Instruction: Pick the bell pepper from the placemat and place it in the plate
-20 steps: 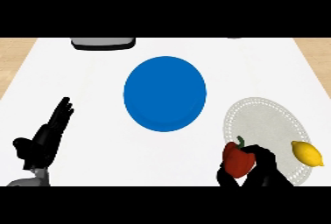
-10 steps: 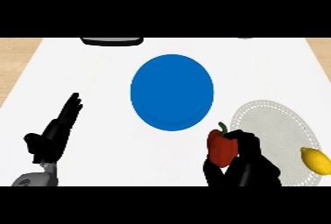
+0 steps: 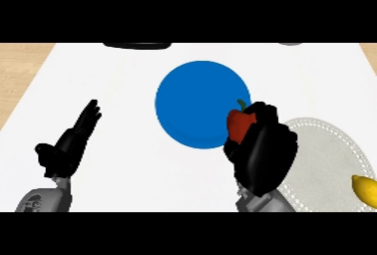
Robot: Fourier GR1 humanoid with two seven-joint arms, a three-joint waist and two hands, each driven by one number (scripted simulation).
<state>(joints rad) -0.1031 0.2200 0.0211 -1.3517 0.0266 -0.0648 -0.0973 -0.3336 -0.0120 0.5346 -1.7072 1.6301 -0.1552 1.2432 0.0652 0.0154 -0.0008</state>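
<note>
Surface [image 3: 132,64]: a white counter top, seen from steeply above, with pale wood showing along its left and right edges.
Plate [image 3: 195,94]: a round blue plate near the middle of the surface.
Placemat [image 3: 331,149]: a round, pale grey mat with a dotted border, to the right of the plate and close to it.
Bell pepper [image 3: 239,124]: red with a green stem, held upright at the plate's right edge, between the plate and the placemat and overlapping the plate's rim in this view. It is no longer over the mat.
Right hand [image 3: 264,149]: black, fingers curled around the bell pepper from behind and from the right, hiding much of it.
Left hand [image 3: 70,144]: black, at the lower left, fingers straight and pointing up, holding nothing, well apart from the plate.
Lemon [image 3: 364,188]: yellow, on the placemat's lower right part, cut off by the view's right edge.
Dark object [image 3: 136,46]: at the far edge of the surface, too cropped to identify.
</note>
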